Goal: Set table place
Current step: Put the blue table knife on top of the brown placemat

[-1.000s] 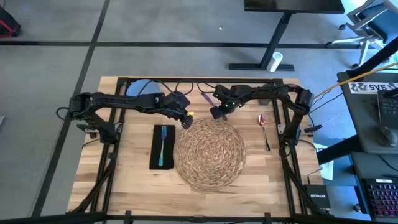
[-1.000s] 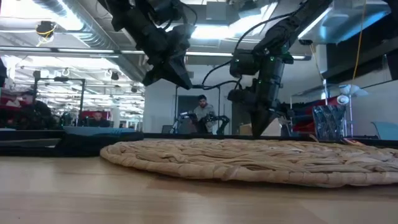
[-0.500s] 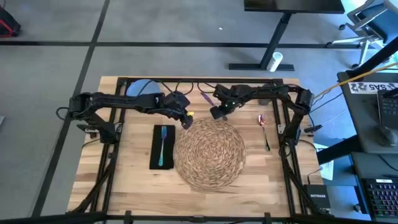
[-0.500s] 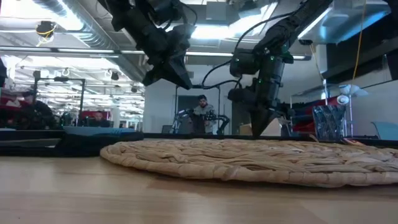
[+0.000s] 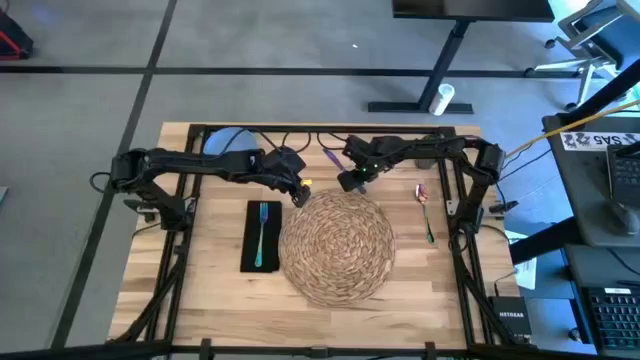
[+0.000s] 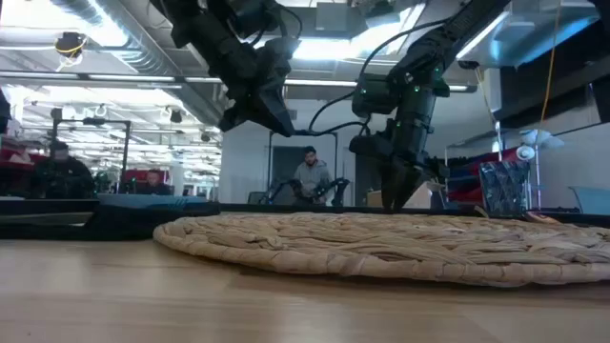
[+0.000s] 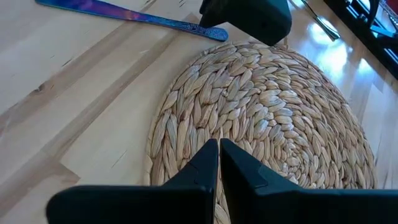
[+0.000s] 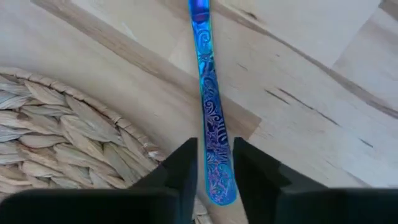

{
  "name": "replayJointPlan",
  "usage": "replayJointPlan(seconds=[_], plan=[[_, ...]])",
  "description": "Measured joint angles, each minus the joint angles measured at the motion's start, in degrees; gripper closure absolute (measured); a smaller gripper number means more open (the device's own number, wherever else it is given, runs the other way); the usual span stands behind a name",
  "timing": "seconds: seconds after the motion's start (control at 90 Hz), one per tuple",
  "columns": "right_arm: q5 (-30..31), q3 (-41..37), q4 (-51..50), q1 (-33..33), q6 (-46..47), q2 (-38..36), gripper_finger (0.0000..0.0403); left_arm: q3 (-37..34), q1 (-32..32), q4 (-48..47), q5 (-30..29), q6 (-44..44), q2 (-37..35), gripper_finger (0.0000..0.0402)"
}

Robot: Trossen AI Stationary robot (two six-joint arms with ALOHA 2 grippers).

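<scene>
The right gripper (image 8: 211, 171) is being poised with its fingers narrowly parted astride the iridescent blue-purple patterned metal cutlery handle (image 8: 208, 118), which is lying flat on the light butcher-block wooden table (image 5: 215, 290) just beside the big round woven straw placemat (image 5: 338, 245). The left gripper (image 7: 219, 163), fingers pressed together on nothing, is being held over the mat's far edge. A slip is being risked: the flat, slick handle could be pinched off-centre and skid under the mat's rim.

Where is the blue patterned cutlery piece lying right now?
In the high view the blue patterned cutlery piece lies on the table just beyond the placemat's far edge. The right gripper, open, hangs over its handle end.
</scene>
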Motion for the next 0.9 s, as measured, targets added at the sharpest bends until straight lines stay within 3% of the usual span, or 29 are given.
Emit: replayJointPlan(seconds=[0.711,0.9], plan=[[-1.8,-6.4,7.7,0.0,0.3,0.1,0.0293,0.0,0.0,0.0,0.0,0.0,0.0,0.0402],[-1.7,-6.5,8.0,0.0,0.5,0.2,0.0326,0.0,0.1,0.0,0.0,0.0,0.0,0.0402]])
